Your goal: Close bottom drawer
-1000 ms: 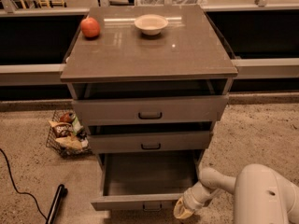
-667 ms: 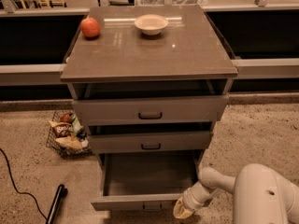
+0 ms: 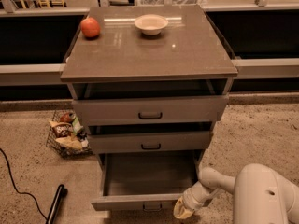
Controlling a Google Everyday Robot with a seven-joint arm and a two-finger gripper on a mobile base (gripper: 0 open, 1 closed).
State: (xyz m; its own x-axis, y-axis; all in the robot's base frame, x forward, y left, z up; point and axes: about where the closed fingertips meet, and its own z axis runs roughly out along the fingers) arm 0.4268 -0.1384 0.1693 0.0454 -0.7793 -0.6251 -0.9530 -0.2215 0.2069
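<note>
The bottom drawer [image 3: 140,201] of the grey cabinet stands pulled far out, its inside bare, a small dark handle [image 3: 151,206] at the centre of its narrow front panel. The mid drawer [image 3: 150,142] and the top drawer [image 3: 150,110] above it are each slightly open. My gripper [image 3: 183,210] is at the right end of the bottom drawer's front panel, right by its corner, on the end of the white arm [image 3: 261,195] that comes in from the lower right.
The cabinet top [image 3: 149,45] carries a red apple [image 3: 90,27] and a white bowl [image 3: 151,24]. A wire basket of snack packs [image 3: 65,133] sits on the floor at the left. A black cable [image 3: 14,183] and a dark bar [image 3: 55,204] lie on the floor at lower left.
</note>
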